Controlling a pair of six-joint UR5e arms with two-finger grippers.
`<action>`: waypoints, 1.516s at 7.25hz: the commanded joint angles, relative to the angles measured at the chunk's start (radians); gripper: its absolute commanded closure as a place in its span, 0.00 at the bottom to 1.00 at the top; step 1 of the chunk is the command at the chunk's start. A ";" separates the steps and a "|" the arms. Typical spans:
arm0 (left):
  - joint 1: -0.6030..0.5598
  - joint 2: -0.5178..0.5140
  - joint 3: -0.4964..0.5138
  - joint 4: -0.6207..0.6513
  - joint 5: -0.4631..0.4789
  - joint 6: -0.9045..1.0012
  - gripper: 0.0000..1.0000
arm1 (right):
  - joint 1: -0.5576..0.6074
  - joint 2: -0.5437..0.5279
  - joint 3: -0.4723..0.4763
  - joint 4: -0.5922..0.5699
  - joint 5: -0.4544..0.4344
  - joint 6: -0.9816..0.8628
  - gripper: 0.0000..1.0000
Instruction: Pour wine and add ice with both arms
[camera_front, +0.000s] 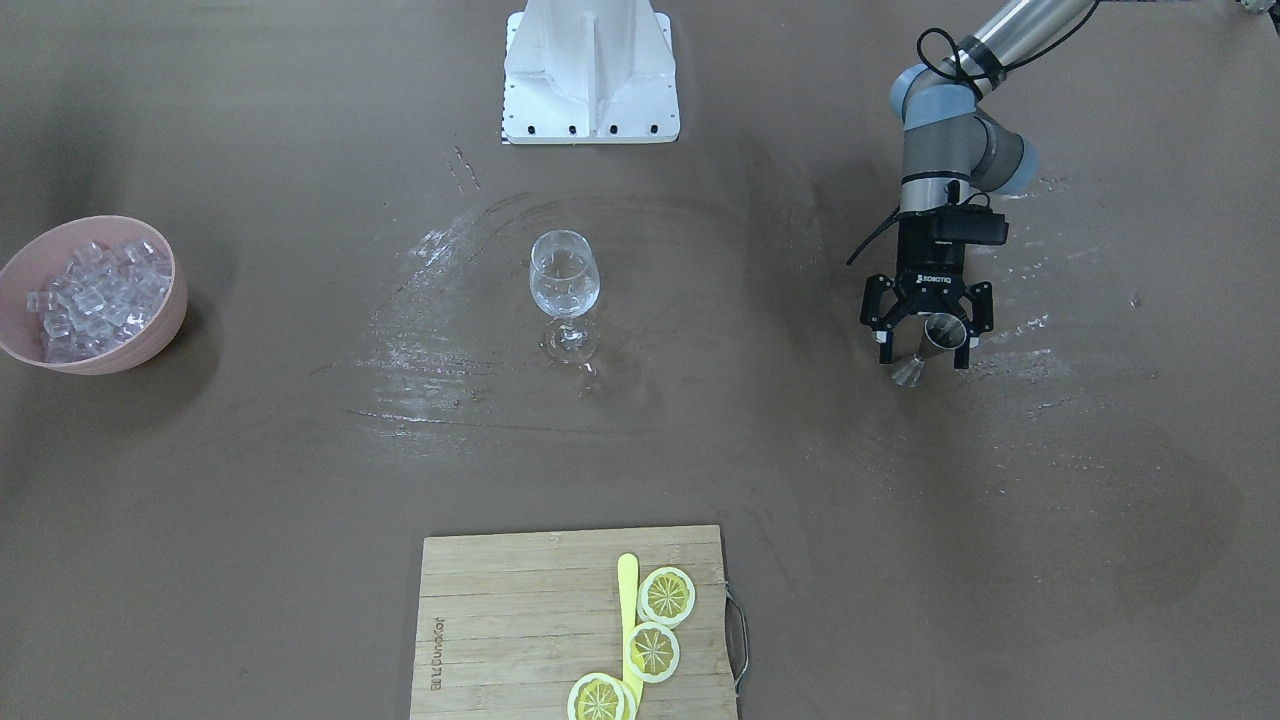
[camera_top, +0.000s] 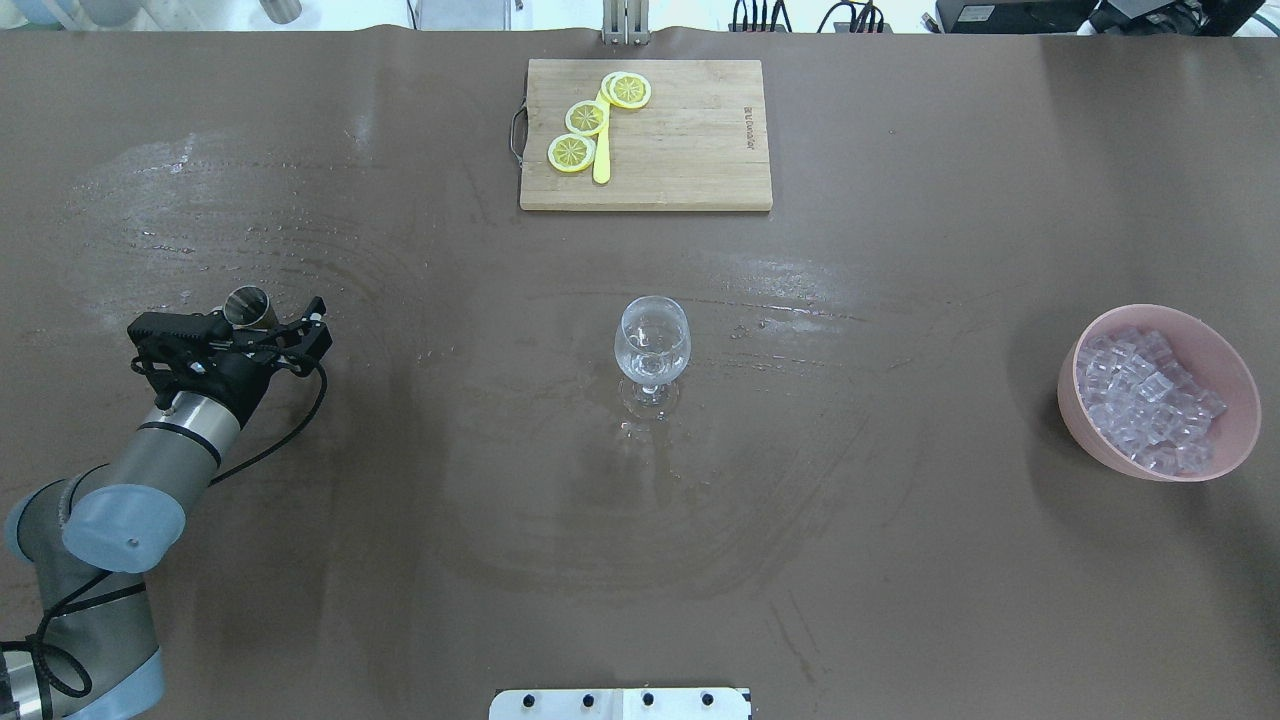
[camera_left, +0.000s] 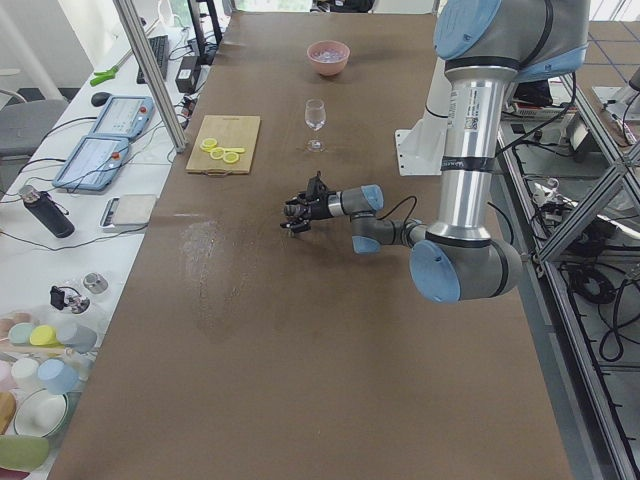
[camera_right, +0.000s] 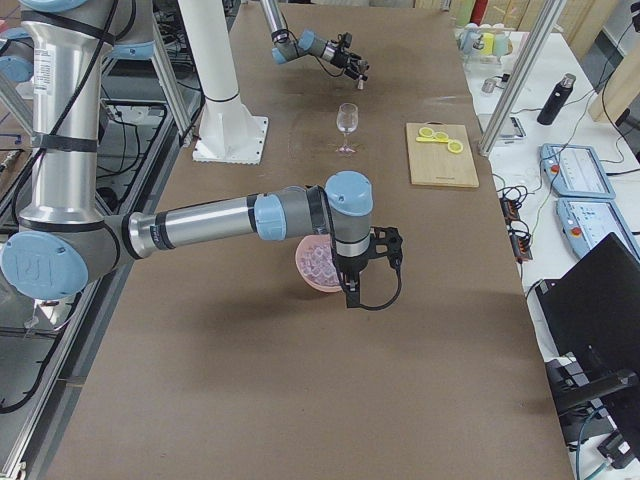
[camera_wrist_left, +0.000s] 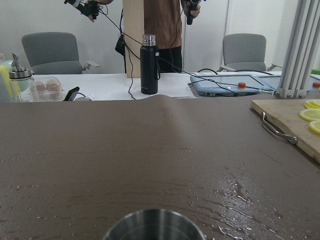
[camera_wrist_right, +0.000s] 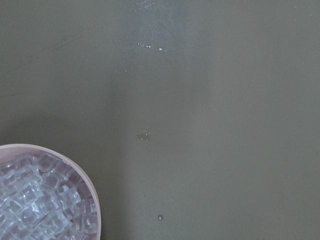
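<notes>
My left gripper (camera_front: 925, 352) is open with its jaws spread around a small metal cup (camera_front: 938, 330), which stands nearer one finger. The overhead view shows the same gripper (camera_top: 277, 312) and cup (camera_top: 248, 305) at the table's left. The cup's rim (camera_wrist_left: 154, 227) fills the bottom of the left wrist view. An upright wine glass (camera_top: 652, 342) stands at the table's middle. The ice (camera_top: 1152, 395) is piled in a pink bowl (camera_top: 1092, 432) at the right. My right gripper (camera_right: 350, 295) hangs above that bowl in the exterior right view only, and it is open. The right wrist view shows the ice (camera_wrist_right: 37, 200) at lower left.
A wooden cutting board (camera_top: 690, 150) with lemon slices (camera_top: 587, 118) and a yellow knife (camera_top: 601, 150) lies at the far middle edge. The white ribbed stand (camera_front: 592, 70) is at the robot's side. Wet streaks (camera_front: 440, 300) mark the table around the glass.
</notes>
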 joint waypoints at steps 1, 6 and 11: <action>-0.002 0.000 0.030 -0.005 -0.003 -0.002 0.03 | 0.000 0.000 0.000 0.000 0.000 0.000 0.00; 0.001 -0.014 0.095 -0.094 -0.007 0.001 0.04 | 0.000 0.000 0.000 0.000 0.000 0.000 0.00; 0.001 -0.013 0.095 -0.097 -0.006 0.003 0.15 | 0.000 0.000 -0.002 0.000 0.000 0.000 0.00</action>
